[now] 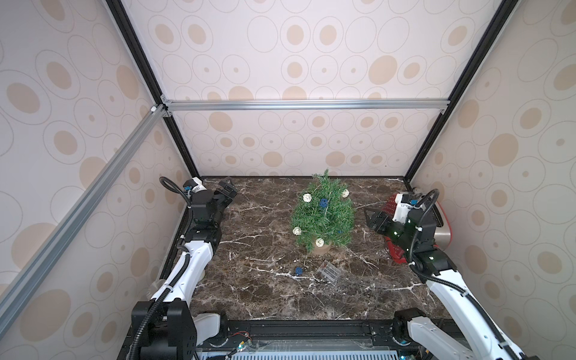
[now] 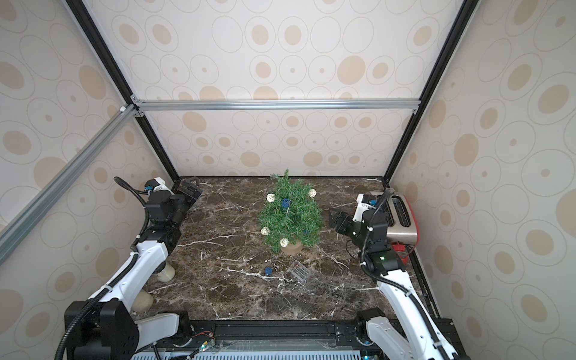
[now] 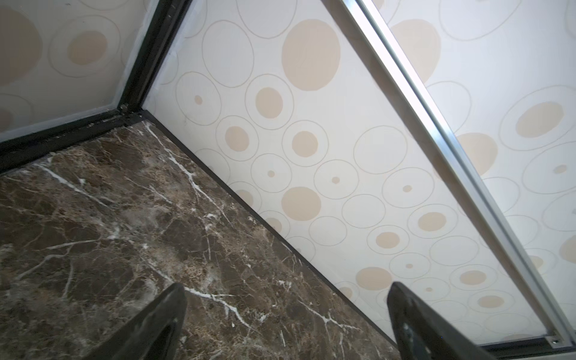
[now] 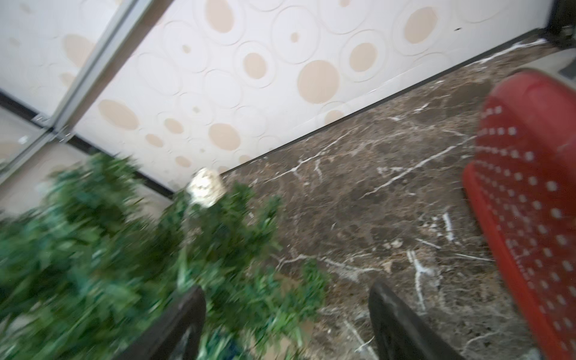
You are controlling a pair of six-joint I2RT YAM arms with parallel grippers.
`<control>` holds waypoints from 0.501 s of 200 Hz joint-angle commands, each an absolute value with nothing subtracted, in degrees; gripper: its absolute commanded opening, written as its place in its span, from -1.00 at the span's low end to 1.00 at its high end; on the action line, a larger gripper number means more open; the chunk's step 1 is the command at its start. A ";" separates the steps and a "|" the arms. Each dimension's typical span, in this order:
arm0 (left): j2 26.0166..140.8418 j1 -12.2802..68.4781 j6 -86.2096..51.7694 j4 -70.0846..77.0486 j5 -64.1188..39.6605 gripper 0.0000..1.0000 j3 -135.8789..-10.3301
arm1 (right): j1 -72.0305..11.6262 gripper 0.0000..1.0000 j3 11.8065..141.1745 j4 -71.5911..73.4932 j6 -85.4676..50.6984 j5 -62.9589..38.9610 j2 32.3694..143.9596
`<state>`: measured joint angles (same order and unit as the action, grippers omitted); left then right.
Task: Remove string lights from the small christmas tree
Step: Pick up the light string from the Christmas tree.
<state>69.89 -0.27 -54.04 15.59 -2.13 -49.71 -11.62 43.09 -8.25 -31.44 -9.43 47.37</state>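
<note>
String lights (image 1: 307, 197) sit wound on the small christmas tree (image 1: 324, 215); cream balls and blue ones show among the branches in both top views; wire too thin to trace. One blue ball (image 1: 299, 270) and the clear battery box (image 1: 329, 270) lie on the counter (image 1: 265, 296) in front of the tan pot (image 1: 322, 248); ball near box, not touching. Tree upright, approx mid-counter, toward the back wall.

L pincer (image 1: 230, 187) at far L corner, well apart from tree; jaws spread wide, nothing between them; L wrist view: its fingers (image 3: 159, 325) over bare marble & patterned wall.

R pincer (image 1: 371, 219) near tree's R side, apart from the branches in both top views; jaws parted, a bit less wide than L by the wrist views, gripping nothing. R wrist view blurred; foliage and one cream ball (image 4: 205, 188) ahead of the fingers (image 4: 396, 321).

Behind R arm: toaster (image 2: 402, 218), silver w/ red trim, by R wall; red white-dotted surface (image 4: 530, 202) beside R pincer; part of toaster or separate, can't tell.
</note>
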 commanded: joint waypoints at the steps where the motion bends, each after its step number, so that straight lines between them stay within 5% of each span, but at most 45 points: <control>1: 71.19 -0.53 -61.08 16.79 -7.81 0.99 -51.99 | -14.93 0.63 44.38 -14.64 -27.86 -15.91 42.53; 29: 72.42 -0.37 -63.23 26.91 -14.24 0.99 -50.96 | -22.64 0.57 46.98 -21.98 -24.33 -19.50 40.66; 78: 72.03 1.23 -67.07 28.97 -17.26 0.99 -52.76 | -45.45 0.52 52.49 -21.70 -22.54 -7.84 48.42; 100: 72.37 1.73 -68.99 31.27 -18.70 0.99 -52.69 | -48.69 0.40 54.92 -19.23 -23.77 -5.72 53.75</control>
